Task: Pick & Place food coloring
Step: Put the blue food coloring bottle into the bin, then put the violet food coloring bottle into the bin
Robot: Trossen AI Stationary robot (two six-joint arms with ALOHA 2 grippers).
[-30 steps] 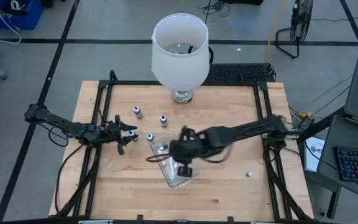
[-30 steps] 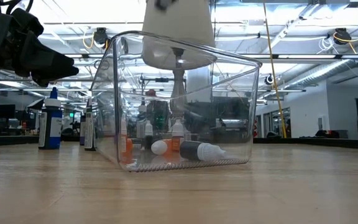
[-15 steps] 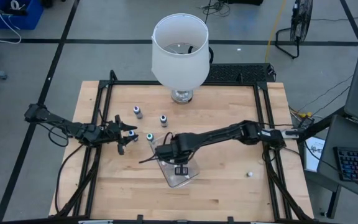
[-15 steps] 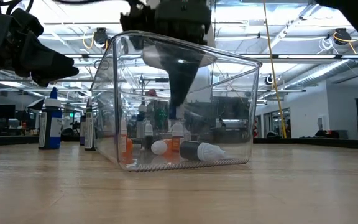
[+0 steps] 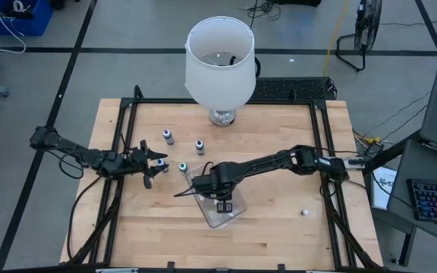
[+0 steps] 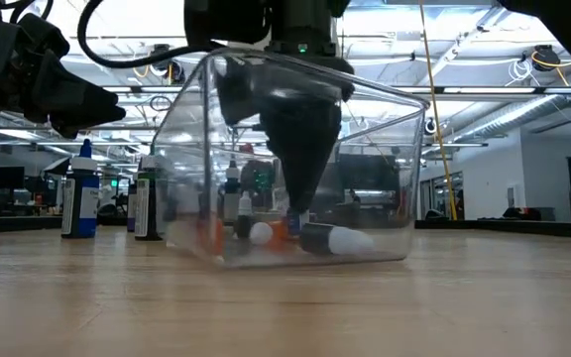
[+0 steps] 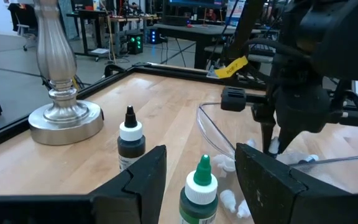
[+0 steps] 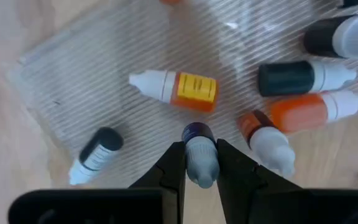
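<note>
**A:** Where is the right gripper (image 8: 201, 163) at the moment?

**B:** Down inside the clear tray (image 5: 205, 214), jaws pinching a small bottle (image 8: 200, 155) with a pale grey cap and a dark blue body. The bottle points straight ahead between the fingertips, just above the tray floor.

**A:** And the rest of the food coloring?

**B:** Several bottles lie on their sides just beyond the jaws: a yellow-labelled bottle (image 8: 177, 87) directly ahead, an orange bottle (image 8: 312, 110) and a dark bottle (image 8: 303, 76) off to one side, and a white-capped black bottle (image 8: 95, 154) to the other. Five more are outside the tray. A green-capped bottle (image 7: 198, 191) stands just beyond the left gripper (image 7: 199, 177) jaws, which are spread and not touching it, with a black-tipped bottle (image 7: 130, 140) a little farther ahead, near the lamp base (image 7: 61, 117). One loose bottle (image 5: 305, 212) lies well apart on the worktop (image 5: 279, 136).

**A:** How do they handle?

**B:** I'd judge them very light, hard plastic, smooth and round, so likely to roll or twist out of a pinch. Squeezing across the body just below the cap looks safest; the tapered nozzle gives little to hold. Upright ones would tip at a nudge.
</note>
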